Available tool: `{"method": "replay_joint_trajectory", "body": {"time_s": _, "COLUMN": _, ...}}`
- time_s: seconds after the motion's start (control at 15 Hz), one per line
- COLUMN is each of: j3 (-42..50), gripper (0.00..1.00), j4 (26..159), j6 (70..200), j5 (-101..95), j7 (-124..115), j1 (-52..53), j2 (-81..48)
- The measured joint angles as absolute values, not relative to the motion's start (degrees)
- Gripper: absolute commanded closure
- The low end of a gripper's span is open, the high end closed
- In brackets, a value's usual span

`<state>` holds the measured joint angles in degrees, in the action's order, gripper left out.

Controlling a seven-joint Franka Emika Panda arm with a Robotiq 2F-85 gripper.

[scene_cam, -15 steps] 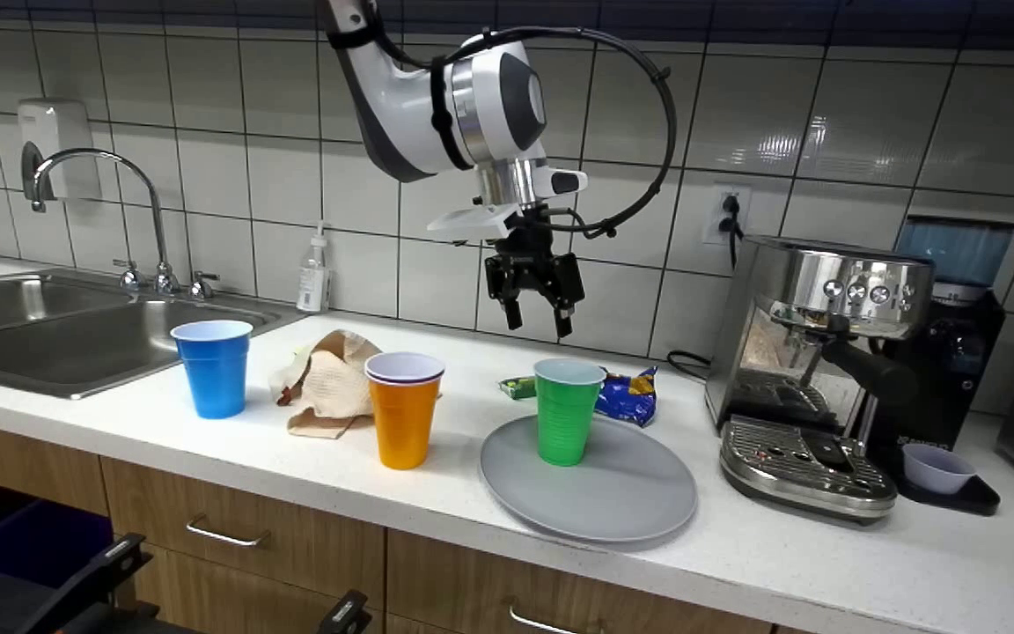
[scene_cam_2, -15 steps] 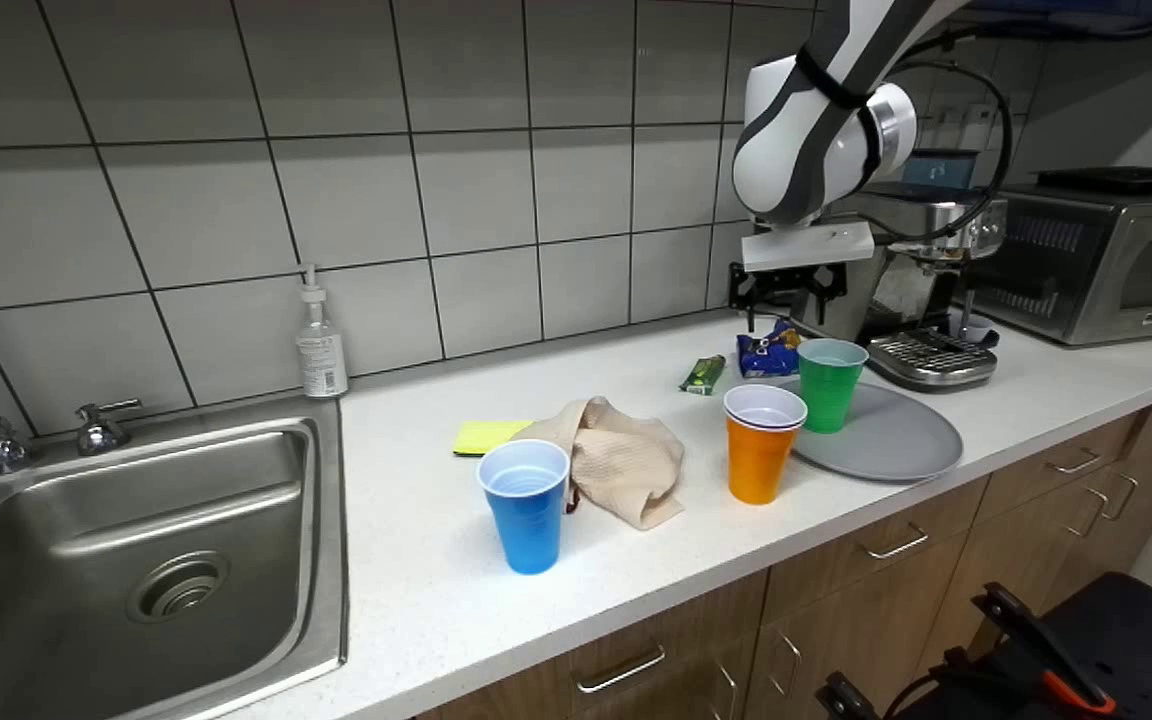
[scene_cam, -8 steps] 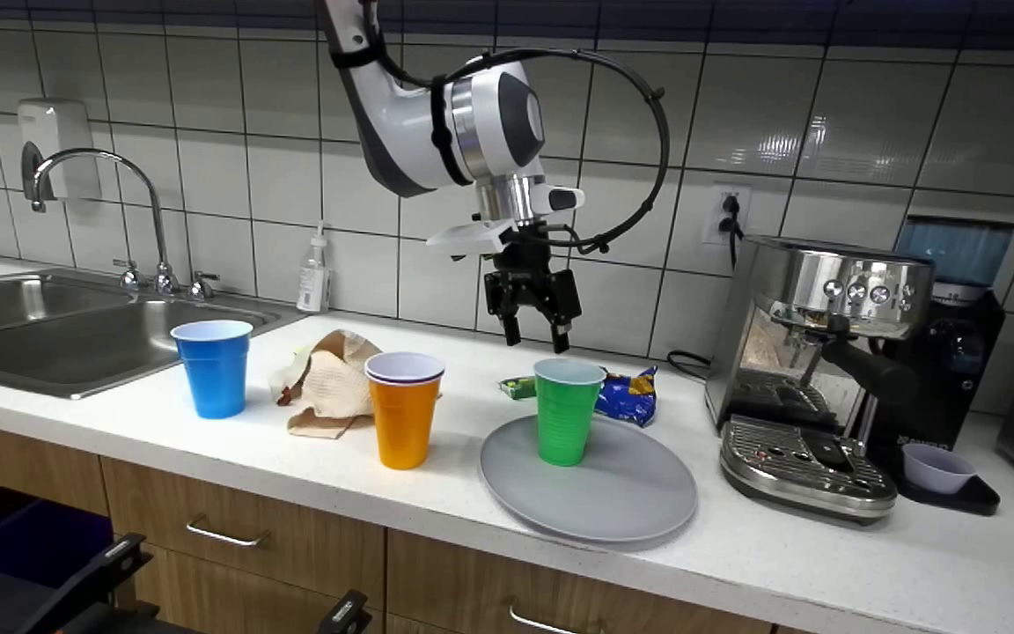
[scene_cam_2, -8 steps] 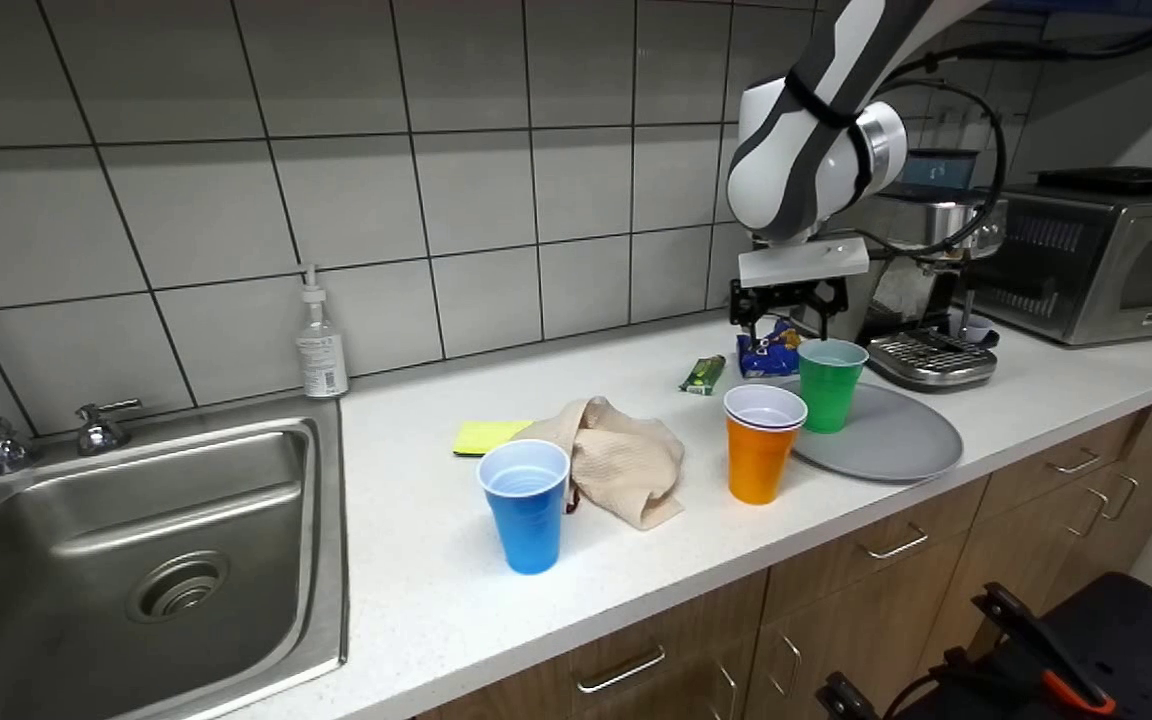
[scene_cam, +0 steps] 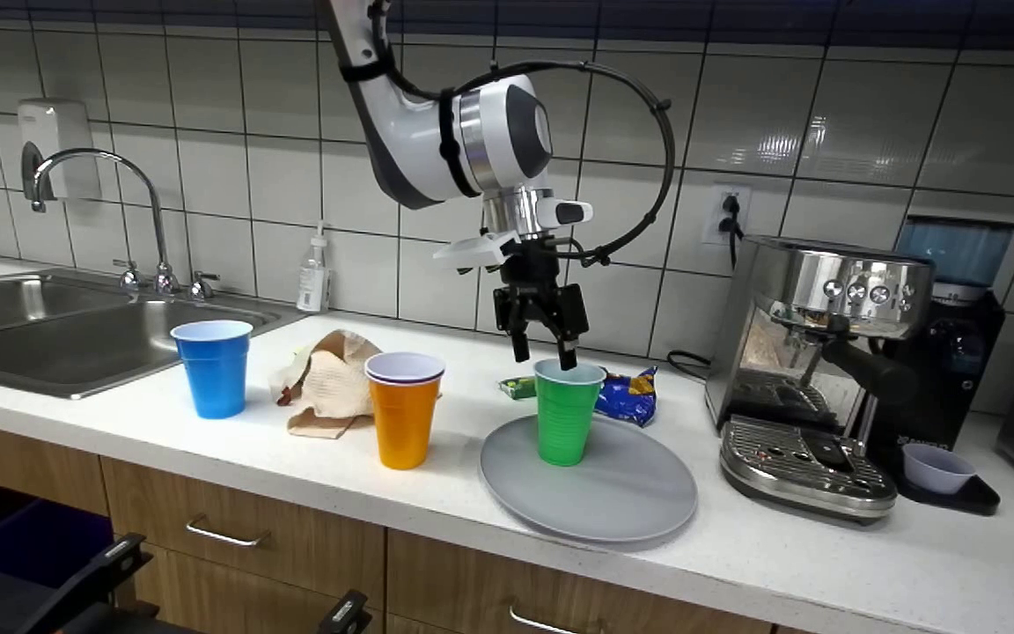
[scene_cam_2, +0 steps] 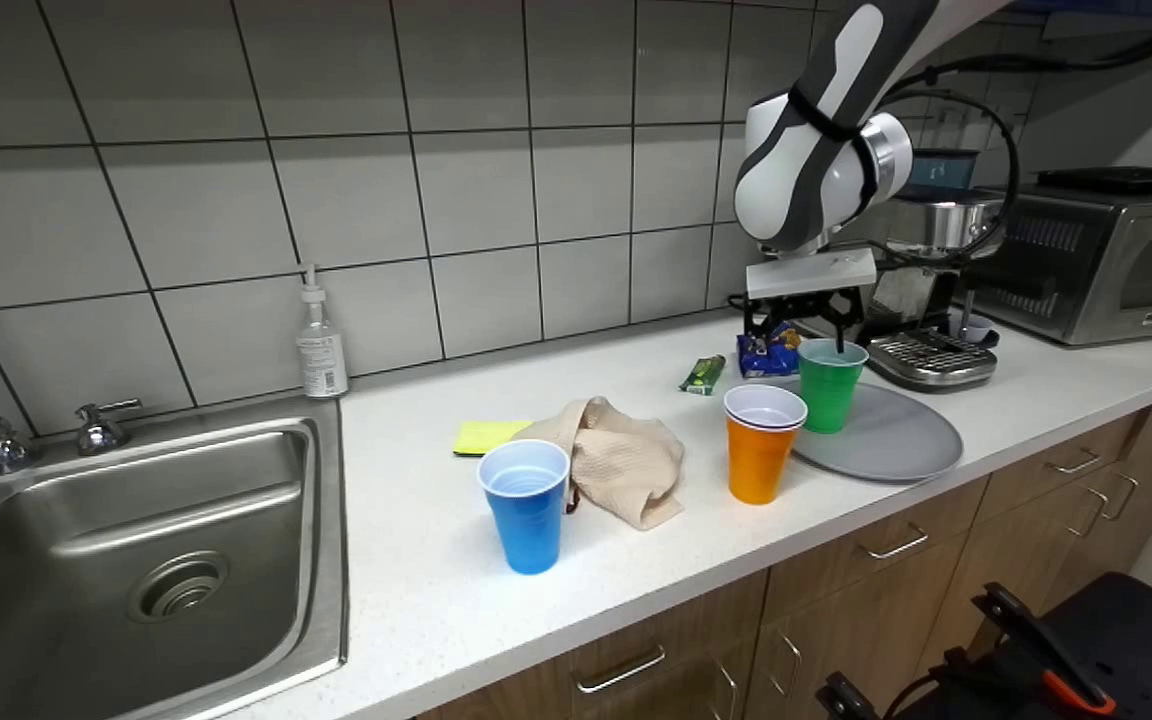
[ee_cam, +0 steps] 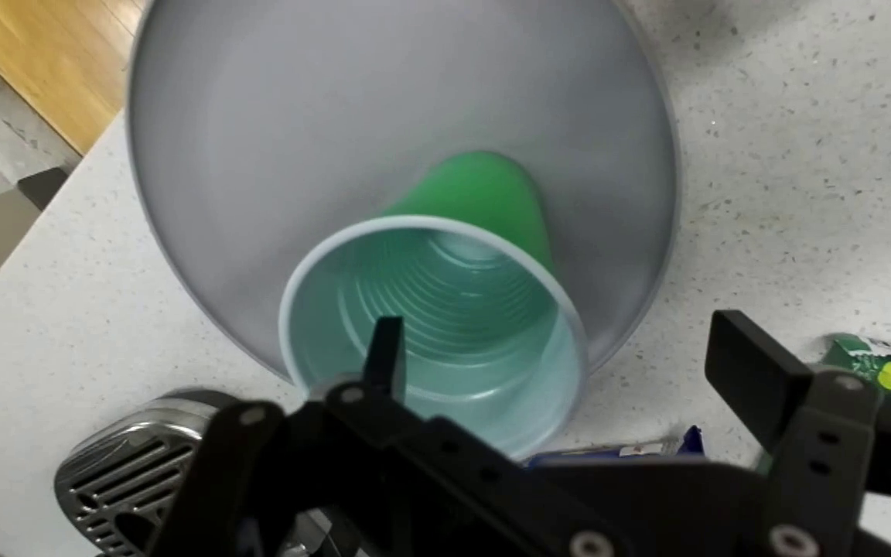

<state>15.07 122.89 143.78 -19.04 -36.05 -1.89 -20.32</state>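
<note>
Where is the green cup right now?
The green cup stands upright on the gray plate, right of the orange cup in both exterior views. The open gripper hangs at its mouth, and a blue packet lies behind it.

In an exterior view, the camera stands beyond the front edge of the kitchen counter (scene_cam: 296,462), looking down toward the tiled wall (scene_cam: 282,176). In an exterior view, it stands close to the sink (scene_cam_2: 329,540), facing slantwise toward the microwave (scene_cam_2: 1116,270) at the far end. Both share the stretch from sink to coffee machine (scene_cam: 789,370). The wrist view looks steeply down past the hand (ee_cam: 558,331), close above the gray plate (ee_cam: 283,131).
</note>
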Motion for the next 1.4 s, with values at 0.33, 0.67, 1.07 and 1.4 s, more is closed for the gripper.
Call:
{"method": "replay_joint_trajectory", "body": {"time_s": 0.33, "j3": 15.49, "gripper": 0.0, "j4": 122.11, "j6": 143.35, "j5": -18.5, "j7": -36.96, "j1": -1.89, "j2": -21.57}}
{"method": "replay_joint_trajectory", "body": {"time_s": 0.67, "j3": 15.49, "gripper": 0.32, "j4": 120.66, "j6": 143.3, "j5": -16.5, "j7": -37.04, "j1": -1.84, "j2": -23.23}}
{"method": "replay_joint_trajectory", "body": {"time_s": 1.07, "j3": 15.57, "gripper": 0.8, "j4": 119.56, "j6": 143.26, "j5": -15.38, "j7": -37.1, "j1": -1.75, "j2": -24.25}}
{"method": "replay_joint_trajectory", "body": {"time_s": 1.4, "j3": 15.81, "gripper": 1.0, "j4": 119.33, "j6": 143.22, "j5": -15.38, "j7": -37.14, "j1": -1.65, "j2": -24.26}}
